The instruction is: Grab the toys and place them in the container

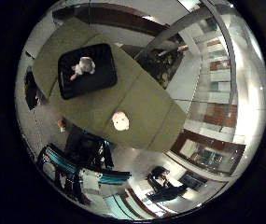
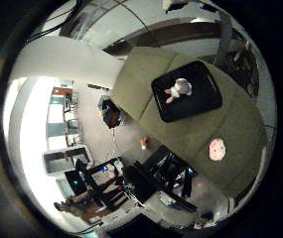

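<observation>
A black tray-like container (image 1: 100,77) rests on an olive-green cloth-covered table (image 1: 142,100). Inside it lies a white and pink plush toy (image 1: 83,66). A second toy, round and pale pink (image 1: 120,121), sits on the cloth near the table's edge, well apart from the container. Both views look down on the table from high above, so everything appears small and far from the palm. No part of my hand shows in either view.
A small orange object (image 2: 144,143) lies on the floor beside the table. Dark equipment and stands (image 2: 166,173) crowd the floor near the table's long side. A black box (image 2: 112,112) stands on the floor by one corner.
</observation>
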You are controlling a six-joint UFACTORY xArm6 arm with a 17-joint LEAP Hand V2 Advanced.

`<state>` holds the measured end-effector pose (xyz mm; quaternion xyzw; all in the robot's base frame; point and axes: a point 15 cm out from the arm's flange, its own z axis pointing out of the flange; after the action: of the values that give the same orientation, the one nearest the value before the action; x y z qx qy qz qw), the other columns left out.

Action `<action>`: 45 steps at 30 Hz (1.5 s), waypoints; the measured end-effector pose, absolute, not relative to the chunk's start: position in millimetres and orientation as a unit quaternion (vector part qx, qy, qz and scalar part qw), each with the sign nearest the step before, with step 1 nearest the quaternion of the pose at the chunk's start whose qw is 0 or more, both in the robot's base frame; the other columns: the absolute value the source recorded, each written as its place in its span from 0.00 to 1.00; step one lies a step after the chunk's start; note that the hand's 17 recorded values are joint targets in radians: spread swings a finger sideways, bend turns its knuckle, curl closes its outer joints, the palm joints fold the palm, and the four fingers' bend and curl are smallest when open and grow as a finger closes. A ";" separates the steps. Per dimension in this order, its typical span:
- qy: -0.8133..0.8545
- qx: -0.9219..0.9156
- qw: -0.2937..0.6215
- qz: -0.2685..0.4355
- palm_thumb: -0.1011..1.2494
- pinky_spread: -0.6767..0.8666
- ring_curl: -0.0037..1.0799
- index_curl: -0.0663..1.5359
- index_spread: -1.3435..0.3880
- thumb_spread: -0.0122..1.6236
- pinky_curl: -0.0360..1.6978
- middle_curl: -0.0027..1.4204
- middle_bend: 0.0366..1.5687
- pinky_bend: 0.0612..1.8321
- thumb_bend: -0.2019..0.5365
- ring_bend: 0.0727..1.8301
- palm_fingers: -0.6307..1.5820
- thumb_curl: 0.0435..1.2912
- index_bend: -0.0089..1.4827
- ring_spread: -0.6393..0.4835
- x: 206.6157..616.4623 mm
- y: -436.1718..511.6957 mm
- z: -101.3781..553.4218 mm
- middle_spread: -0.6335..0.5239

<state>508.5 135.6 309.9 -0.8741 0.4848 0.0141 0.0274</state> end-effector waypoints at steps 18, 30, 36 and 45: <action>0.540 -0.841 0.014 0.029 0.35 0.61 0.26 0.22 0.58 0.62 0.14 0.23 0.10 0.21 0.24 0.10 0.30 0.19 0.11 0.72 454.0 -32.6 198.1 0.60; 0.553 -0.832 0.003 0.041 0.33 0.60 0.27 0.20 0.59 0.61 0.14 0.23 0.10 0.24 0.23 0.13 0.28 0.19 0.11 0.72 428.5 -37.9 93.9 0.62; 0.559 -0.827 0.001 0.050 0.32 0.60 0.26 0.20 0.59 0.61 0.14 0.23 0.10 0.25 0.23 0.13 0.28 0.19 0.11 0.72 429.7 -38.2 50.2 0.62; 0.579 -0.813 -0.008 0.062 0.31 0.60 0.26 0.19 0.59 0.60 0.13 0.23 0.10 0.25 0.23 0.13 0.28 0.19 0.11 0.72 424.0 -57.1 -9.4 0.62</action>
<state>424.0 -57.1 -9.4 -0.8130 0.5789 0.0619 -0.0077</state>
